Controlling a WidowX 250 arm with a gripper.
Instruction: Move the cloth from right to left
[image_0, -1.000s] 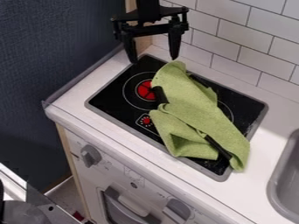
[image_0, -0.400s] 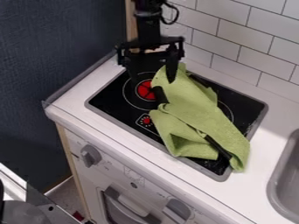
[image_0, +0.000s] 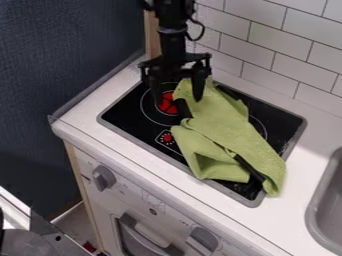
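I've got the end effector (image_0: 178, 98) (spread wide) upper centre, at the upper end of the cloth (image_0: 224, 127) on the stove (image_0: 130, 114).

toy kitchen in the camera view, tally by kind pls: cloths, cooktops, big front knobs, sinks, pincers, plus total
Green fabric cloth: 1
Black rectangular cooktop with grey rim: 1
Large grey front knobs: 2
Grey sink, partly in view: 1
Black two-finger pincer: 1
Total: 6
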